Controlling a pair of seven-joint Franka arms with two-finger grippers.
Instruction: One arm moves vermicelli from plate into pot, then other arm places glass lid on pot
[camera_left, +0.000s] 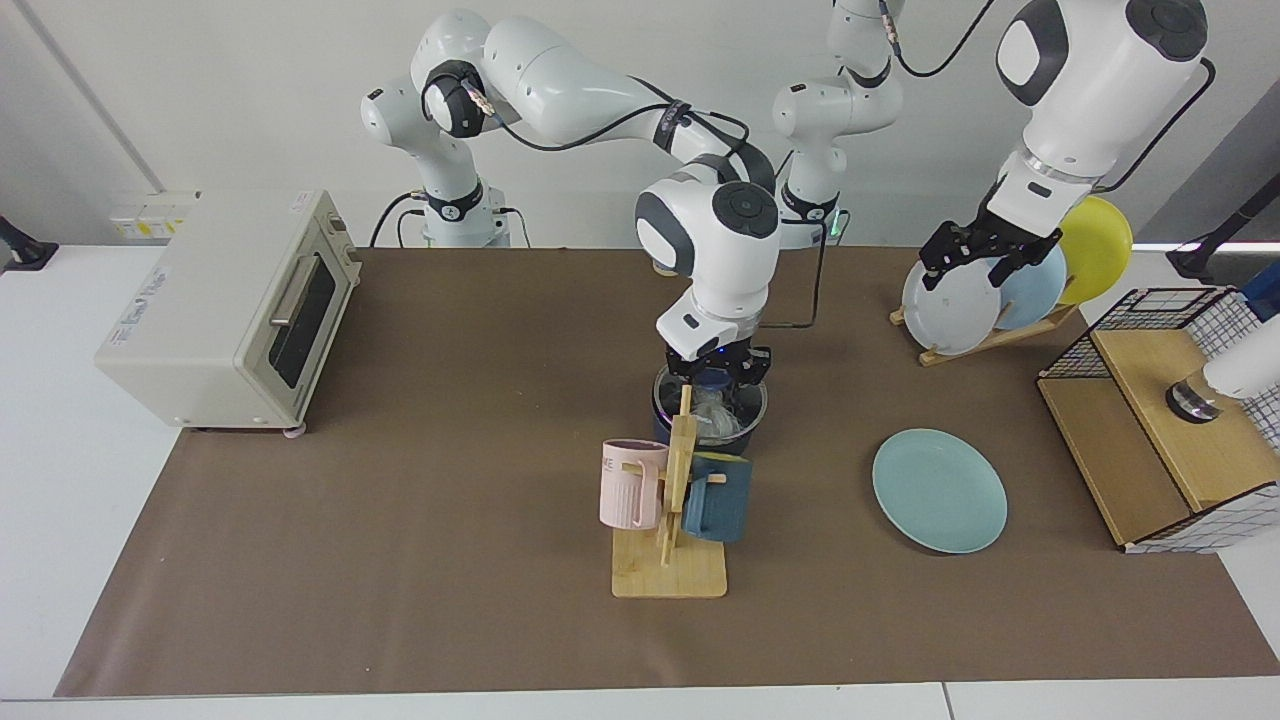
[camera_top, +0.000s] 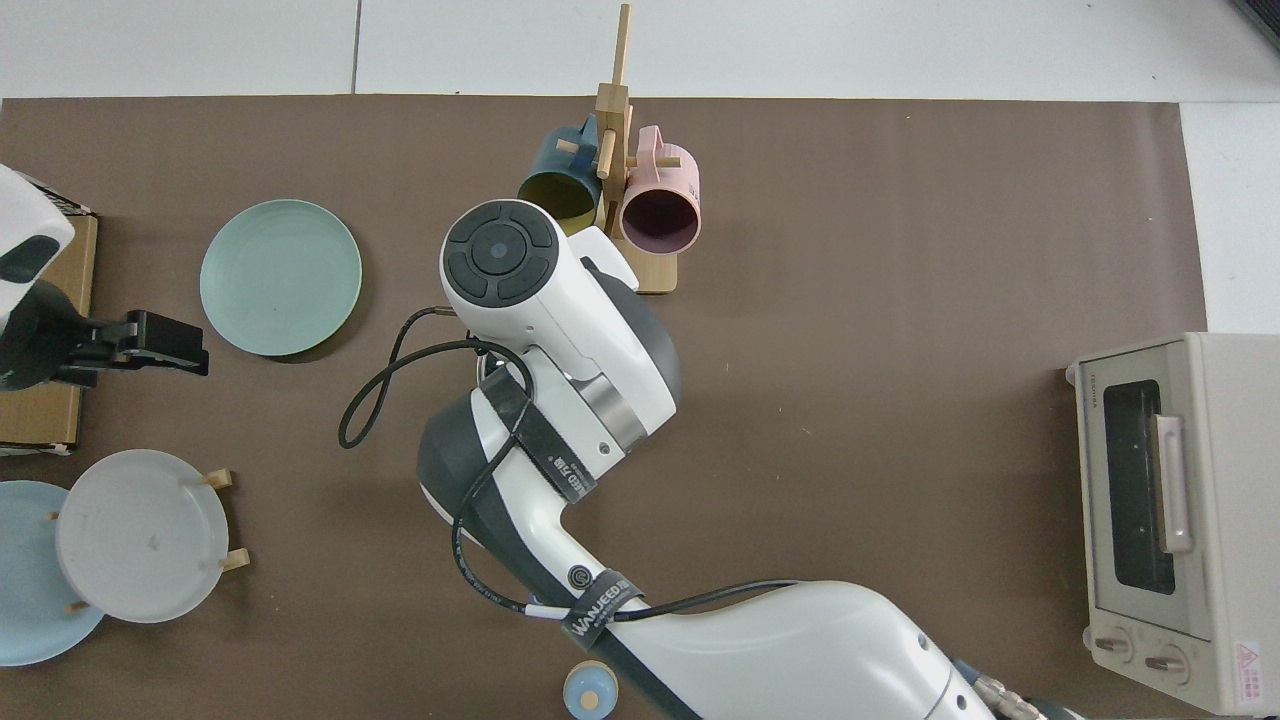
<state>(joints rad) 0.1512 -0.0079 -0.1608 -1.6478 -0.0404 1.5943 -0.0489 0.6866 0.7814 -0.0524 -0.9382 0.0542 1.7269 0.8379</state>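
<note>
From above, our right arm's bulk hides the pot (camera_left: 710, 425) and the lid (camera_left: 712, 400) entirely. In the facing view, the right gripper (camera_left: 716, 373) points down at the lid's knob; we cannot tell its grip. The left gripper (camera_left: 985, 250) waits spread open, the single green plate (camera_left: 939, 490) well below it.

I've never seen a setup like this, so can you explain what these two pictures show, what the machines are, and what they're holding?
Two white robot arms work at a brown-covered table. One picture faces them; the other looks straight down. The right gripper sits at the knob of a glass lid resting on a dark pot with pale vermicelli inside, behind a wooden mug stand. The left gripper waits raised and open, holding nothing, near a rack of plates. The teal plate lies bare. A toaster oven stands aside.
</note>
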